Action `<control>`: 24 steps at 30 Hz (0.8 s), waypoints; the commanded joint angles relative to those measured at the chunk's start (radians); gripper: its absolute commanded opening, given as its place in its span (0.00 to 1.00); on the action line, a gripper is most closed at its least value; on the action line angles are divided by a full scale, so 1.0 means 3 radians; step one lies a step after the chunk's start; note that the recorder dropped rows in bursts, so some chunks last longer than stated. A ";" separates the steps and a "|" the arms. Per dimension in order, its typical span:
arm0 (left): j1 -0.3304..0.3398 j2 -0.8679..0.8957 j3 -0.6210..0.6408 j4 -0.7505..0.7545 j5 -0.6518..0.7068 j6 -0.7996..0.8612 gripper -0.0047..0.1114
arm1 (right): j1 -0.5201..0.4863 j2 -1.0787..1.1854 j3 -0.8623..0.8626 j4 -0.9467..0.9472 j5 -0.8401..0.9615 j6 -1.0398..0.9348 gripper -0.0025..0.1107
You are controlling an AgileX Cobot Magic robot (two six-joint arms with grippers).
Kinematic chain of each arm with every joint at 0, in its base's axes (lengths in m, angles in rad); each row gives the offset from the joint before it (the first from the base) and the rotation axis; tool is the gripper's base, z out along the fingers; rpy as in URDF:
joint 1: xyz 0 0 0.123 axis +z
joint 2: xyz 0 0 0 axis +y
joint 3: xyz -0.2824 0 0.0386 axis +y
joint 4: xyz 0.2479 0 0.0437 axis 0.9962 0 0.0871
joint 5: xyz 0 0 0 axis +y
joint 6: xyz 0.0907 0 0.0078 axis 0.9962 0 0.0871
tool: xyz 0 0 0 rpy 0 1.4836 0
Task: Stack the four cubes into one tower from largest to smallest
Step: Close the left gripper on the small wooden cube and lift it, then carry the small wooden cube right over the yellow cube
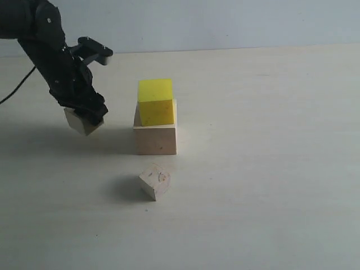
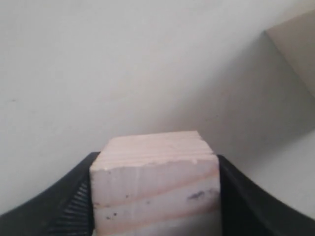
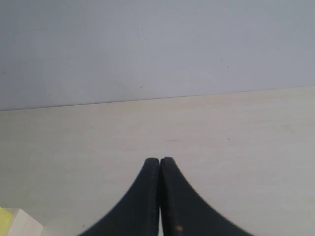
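Observation:
The bright yellow cube (image 1: 156,101) sits on the large pale wooden cube (image 1: 156,136) at the table's middle. To their left my left gripper (image 1: 84,119) is shut on a small bare wooden cube (image 1: 82,122), tilted and held just above the table; in the left wrist view that cube (image 2: 155,179) fills the gap between both black fingers (image 2: 69,206). The smallest cube (image 1: 155,181), with a knot mark on top, lies in front of the stack. My right gripper (image 3: 160,162) is shut and empty; it does not show in the exterior view.
The pale table (image 1: 270,169) stretches wide to the right and front of the stack. A light wall (image 1: 225,22) rises behind its far edge. A corner of the stack (image 3: 15,221) shows at the edge of the right wrist view.

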 commanded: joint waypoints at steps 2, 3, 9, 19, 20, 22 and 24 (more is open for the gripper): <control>0.0007 -0.0328 -0.0335 0.0087 0.0362 0.0113 0.04 | -0.0017 0.0002 0.0018 -0.0018 -0.0017 -0.0010 0.02; 0.0007 -0.0378 -0.0422 0.0087 0.0434 0.0166 0.04 | -0.0017 0.0002 0.0018 -0.0018 -0.0017 -0.0010 0.02; 0.0007 -0.0583 -0.0984 0.0073 0.0827 0.0534 0.04 | -0.0017 0.0002 0.0018 -0.0018 -0.0017 -0.0010 0.02; 0.0002 -0.0552 -0.1757 -0.0681 0.1221 0.1597 0.04 | -0.0017 0.0002 0.0018 -0.0010 -0.0017 -0.0010 0.02; -0.0006 -0.0539 -0.1757 -0.0702 0.1221 0.1664 0.04 | -0.0017 0.0002 0.0018 -0.0010 -0.0017 -0.0010 0.02; -0.0060 -0.0473 -0.1757 -0.0702 0.1221 0.1738 0.04 | -0.0017 0.0002 0.0018 -0.0003 -0.0017 -0.0010 0.02; -0.0161 -0.0379 -0.1757 -0.0702 0.1221 0.1783 0.04 | -0.0017 0.0002 0.0018 -0.0003 -0.0017 -0.0010 0.02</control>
